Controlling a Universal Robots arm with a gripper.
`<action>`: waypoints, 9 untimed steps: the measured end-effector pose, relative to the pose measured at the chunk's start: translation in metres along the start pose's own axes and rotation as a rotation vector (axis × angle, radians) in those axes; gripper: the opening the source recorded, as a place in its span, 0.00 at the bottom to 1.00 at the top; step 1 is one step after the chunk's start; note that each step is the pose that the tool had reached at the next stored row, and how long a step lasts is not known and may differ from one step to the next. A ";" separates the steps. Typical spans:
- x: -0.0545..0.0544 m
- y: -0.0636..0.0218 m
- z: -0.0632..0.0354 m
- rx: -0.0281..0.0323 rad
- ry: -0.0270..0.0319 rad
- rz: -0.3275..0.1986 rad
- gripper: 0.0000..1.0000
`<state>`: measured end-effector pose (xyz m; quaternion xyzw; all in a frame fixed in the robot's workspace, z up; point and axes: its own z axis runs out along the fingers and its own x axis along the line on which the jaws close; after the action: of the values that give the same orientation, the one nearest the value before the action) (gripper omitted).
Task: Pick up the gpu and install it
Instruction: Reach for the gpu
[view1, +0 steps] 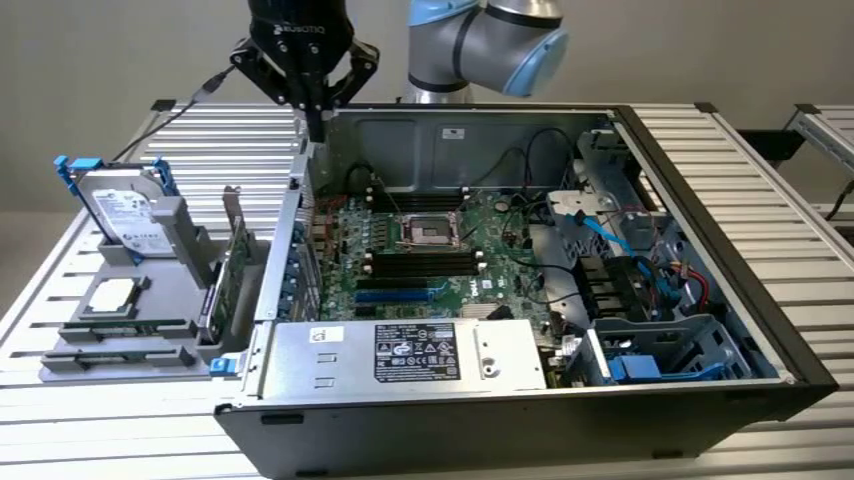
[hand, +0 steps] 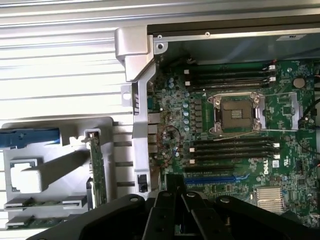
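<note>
The gpu (view1: 238, 268), a thin green card with a silver end bracket, stands on edge in a grey holder (view1: 147, 330) just outside the computer case's wall on the exterior view's left. In the wrist view the gpu (hand: 97, 172) shows edge-on in the same holder. My gripper (view1: 318, 125) hangs shut and holds nothing, above the rear corner of that case wall and well above and behind the card. Its dark fingertips meet in the wrist view, where the gripper (hand: 175, 192) sits over the motherboard's edge near the blue slot (hand: 210, 179).
The open case (view1: 694, 200) holds the motherboard (view1: 414, 255), cables and a power supply (view1: 400, 355). A silver hard drive with blue rails (view1: 123, 212) and memory sticks (view1: 114, 352) share the grey holder. The case wall (hand: 140, 125) stands between holder and motherboard.
</note>
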<state>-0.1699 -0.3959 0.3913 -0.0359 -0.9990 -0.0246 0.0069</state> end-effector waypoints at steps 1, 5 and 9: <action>0.005 -0.0003 0.0004 -0.0001 -0.0001 0.000 0.11; 0.023 -0.0017 0.0013 -0.0001 -0.0001 0.000 0.11; 0.041 -0.0032 0.0017 -0.0002 -0.0010 0.000 0.11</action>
<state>-0.2108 -0.3961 0.3902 -0.0358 -0.9990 -0.0247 0.0064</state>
